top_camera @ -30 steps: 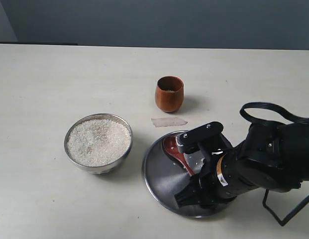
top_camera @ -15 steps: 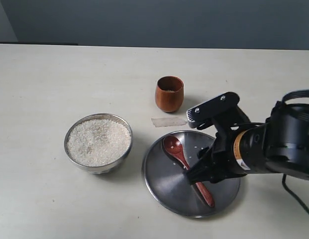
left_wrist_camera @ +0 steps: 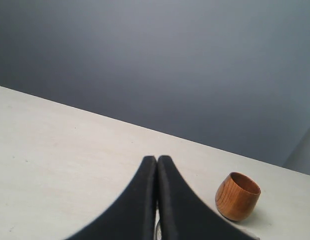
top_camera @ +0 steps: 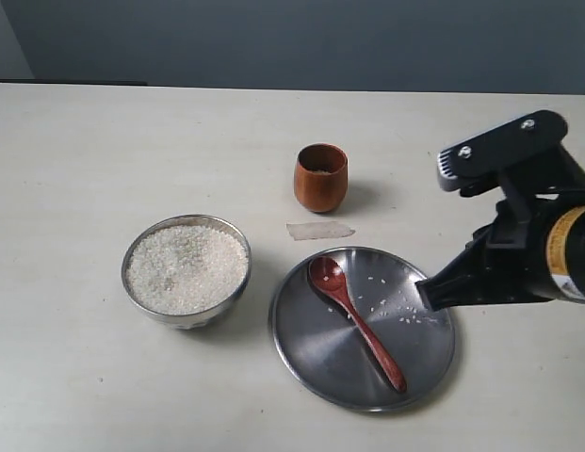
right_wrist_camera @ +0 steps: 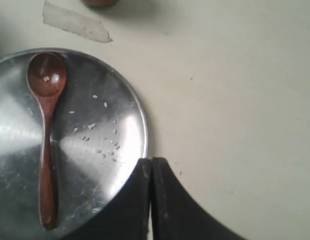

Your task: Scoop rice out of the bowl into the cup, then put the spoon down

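1. The right gripper [top_camera: 431, 294] sat at the right of the exterior frame, its jaws pressed together on nothing. In the right wrist view [right_wrist_camera: 151, 161] the two fingers met with only a thin seam between them.
2. Its tip was at the right edge of the steel plate [top_camera: 311, 350], apart from the spoon.
3. The left gripper [left_wrist_camera: 156, 159] appeared only in its own wrist view. It was clenched as well, finger against finger, and empty, above the pale table [top_camera: 104, 141].
4. The spoon [top_camera: 356, 323] lay released on the plate in the lower middle of the exterior frame. Its oval scoop pointed to the upper left and its handle ran to the lower right. The right wrist view showed it flat on the plate [right_wrist_camera: 15, 150], with a couple of grains in the scoop [right_wrist_camera: 46, 140].
5. Loose grains [top_camera: 386, 309] were scattered on the plate between the spoon and the right gripper; they also showed in the right wrist view [right_wrist_camera: 102, 150].
6. A scrap of pale tape [top_camera: 319, 230] lay on the table just above the plate – between plate and cup.
7. The cup [top_camera: 320, 177] stood upright above the middle of the frame, well apart from both grippers. Its inside was too dark to read.
8. The bowl [top_camera: 184, 318] stood left of the plate, near it but not touching – heaped with rice [top_camera: 186, 268].
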You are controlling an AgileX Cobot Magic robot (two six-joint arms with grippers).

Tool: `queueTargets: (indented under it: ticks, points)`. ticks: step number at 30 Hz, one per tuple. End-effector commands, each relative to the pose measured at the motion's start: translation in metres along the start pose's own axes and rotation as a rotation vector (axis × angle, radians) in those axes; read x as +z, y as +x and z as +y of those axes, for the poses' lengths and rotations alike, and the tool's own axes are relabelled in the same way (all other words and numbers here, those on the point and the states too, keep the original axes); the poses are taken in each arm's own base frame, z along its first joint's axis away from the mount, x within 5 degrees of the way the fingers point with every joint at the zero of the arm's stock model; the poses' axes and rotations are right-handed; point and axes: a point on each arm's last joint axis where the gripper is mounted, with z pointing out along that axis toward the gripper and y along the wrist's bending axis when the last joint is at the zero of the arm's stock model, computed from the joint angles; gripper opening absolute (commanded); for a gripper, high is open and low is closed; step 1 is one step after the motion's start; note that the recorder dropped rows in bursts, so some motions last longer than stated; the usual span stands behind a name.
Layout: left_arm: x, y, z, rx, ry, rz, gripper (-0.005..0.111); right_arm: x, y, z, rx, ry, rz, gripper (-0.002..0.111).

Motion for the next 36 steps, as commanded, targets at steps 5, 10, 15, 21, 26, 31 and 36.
queueTargets:
  ticks: [5,10,15,21,26,31,36]
  points:
    - [0.0,0.001,0.001,0.004,0.001,-0.001,0.001,-0.04,0.013,-0.028,0.092,0.016,-0.138,0.0]
    - [0.0,0.001,0.001,0.006,0.001,-0.001,0.001,-0.057,0.029,-0.044,0.105,0.022,-0.251,0.0]
    - [0.0,0.001,0.001,0.006,0.001,-0.001,0.001,-0.071,0.044,-0.059,0.11,0.047,-0.355,0.0]
    - [0.0,0.001,0.001,0.006,0.001,-0.001,0.001,-0.085,0.066,-0.082,0.181,0.163,-0.352,0.0]
    - [0.0,0.001,0.001,0.006,0.001,-0.001,0.001,-0.089,0.074,-0.09,0.23,0.207,-0.329,0.0]
    - [0.0,0.001,0.001,0.006,0.001,-0.001,0.001,-0.089,0.073,-0.088,0.232,0.178,-0.339,0.0]
    - [0.0,0.001,0.001,0.006,0.001,-0.001,0.001,-0.089,0.073,-0.088,0.23,0.179,-0.339,0.0]
